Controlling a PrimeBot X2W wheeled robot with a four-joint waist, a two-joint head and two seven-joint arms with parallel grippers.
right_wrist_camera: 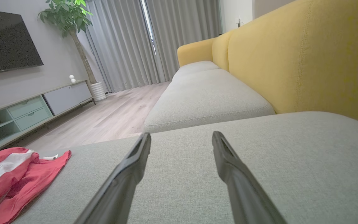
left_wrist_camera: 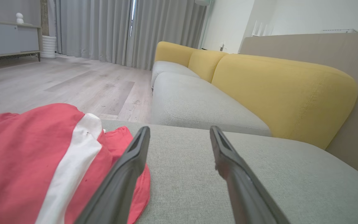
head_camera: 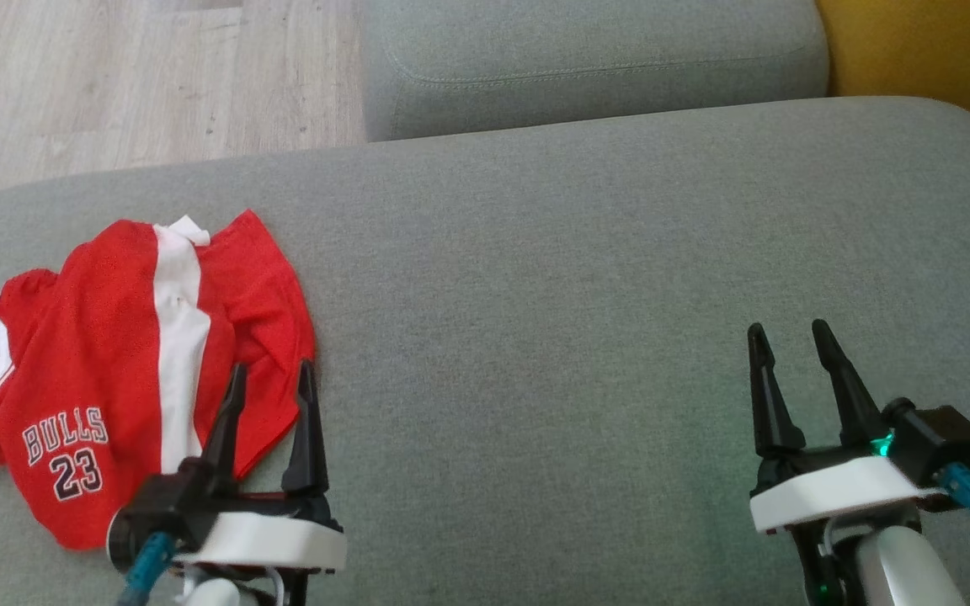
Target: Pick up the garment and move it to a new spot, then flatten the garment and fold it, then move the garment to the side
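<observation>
Lowest in the frame we see our left gripper (head_camera: 272,370) at lower left and right gripper (head_camera: 788,330) at lower right, both with fingers apart and empty. The left one's tips overlap the right edge of the red garment (head_camera: 98,353), crumpled at the left of the grey cushion (head_camera: 535,252). Wood floor (head_camera: 114,76) lies at upper left.

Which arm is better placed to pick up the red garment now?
Left. The left claw stands open at the red Bulls garment; the right claw, also open, is far across the grey cushion.
</observation>
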